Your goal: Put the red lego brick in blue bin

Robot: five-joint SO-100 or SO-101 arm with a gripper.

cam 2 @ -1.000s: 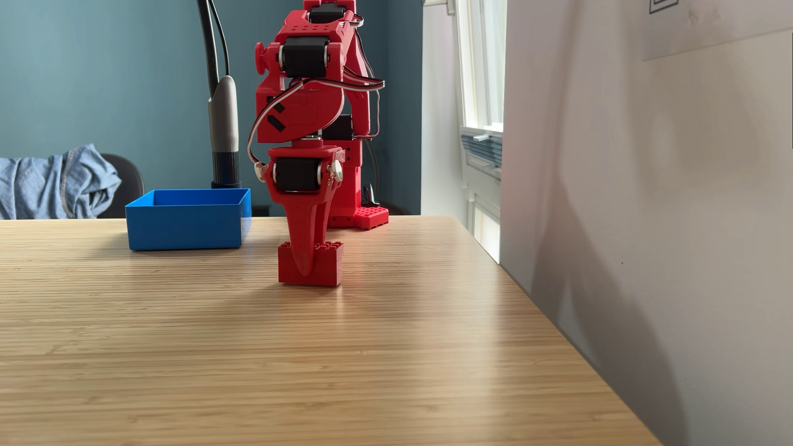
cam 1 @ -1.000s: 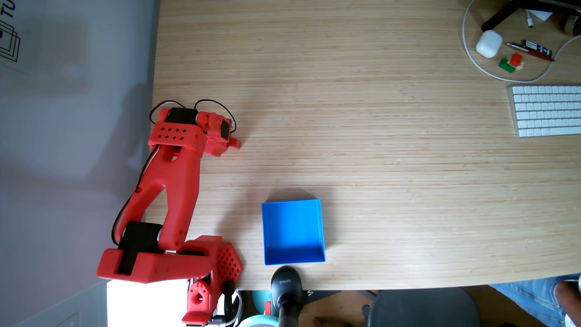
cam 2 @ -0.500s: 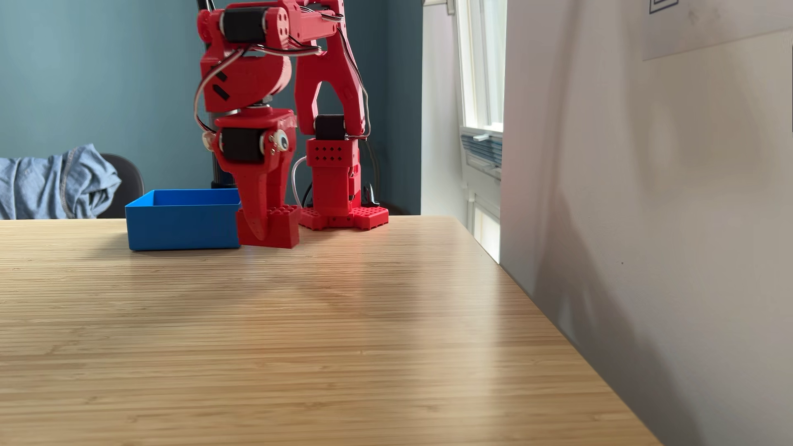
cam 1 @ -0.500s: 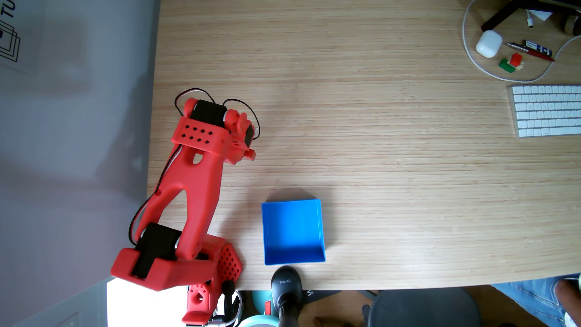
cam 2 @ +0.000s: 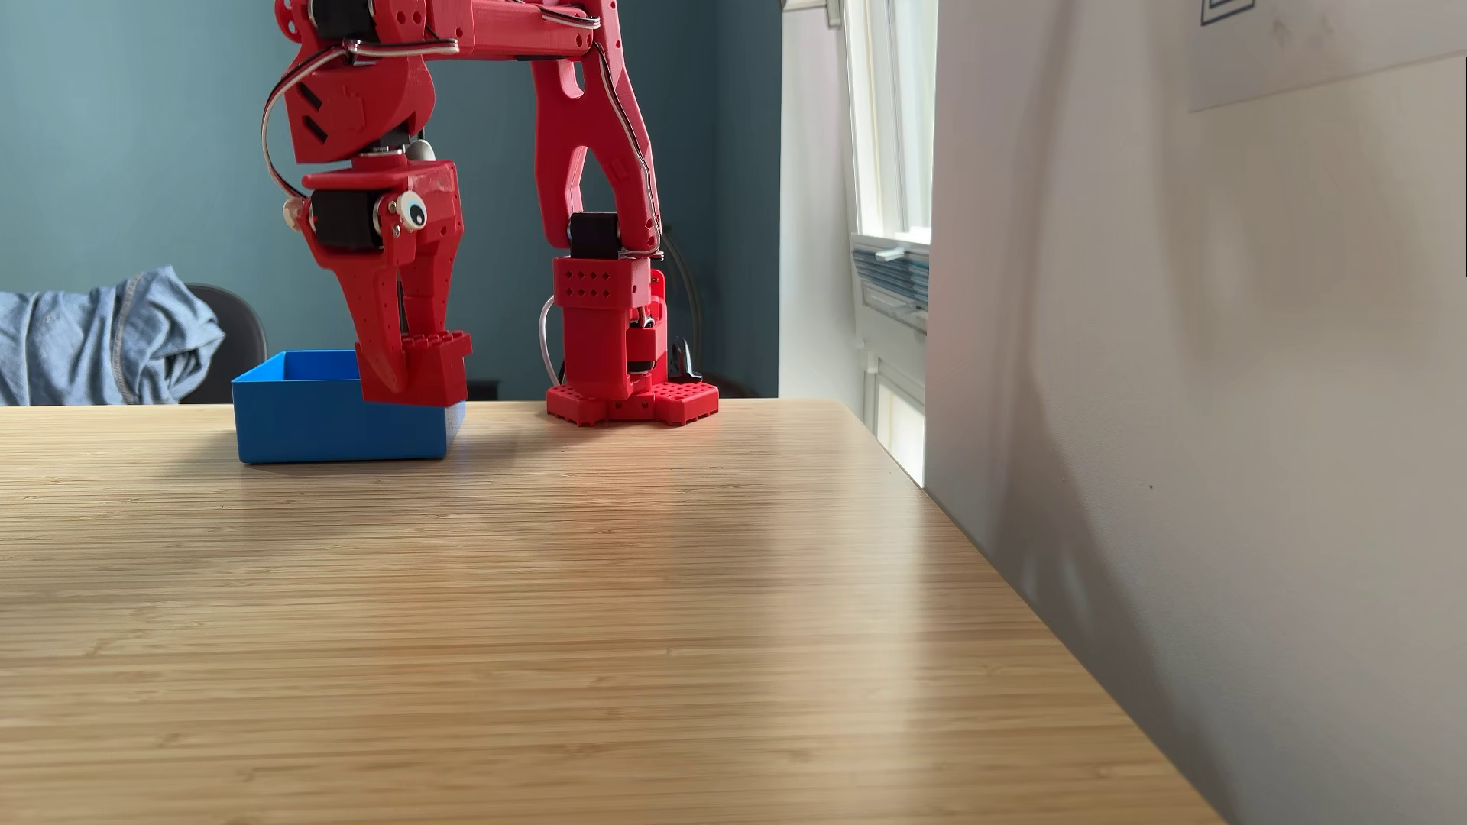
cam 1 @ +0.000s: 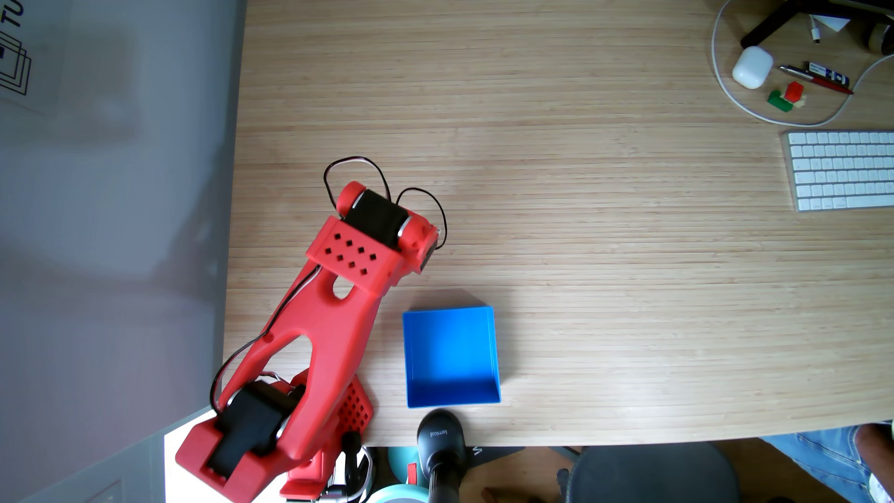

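Fixed view from table level: the gripper (cam 2: pixel 409 373) is clamped on the brick (cam 2: pixel 435 369), carrying it clear of the table (cam 2: pixel 556 635) at about rim height by the bin (cam 2: pixel 317 428), probably so it clears the wall before release.

- Your arm (cam 2: pixel 587 151) rises from its base, bends over at the top and drops down to the wrist.
- Your gripper (cam 2: pixel 401 373) points straight down, its jaws clamped, with the fingertips held clear above the surface.
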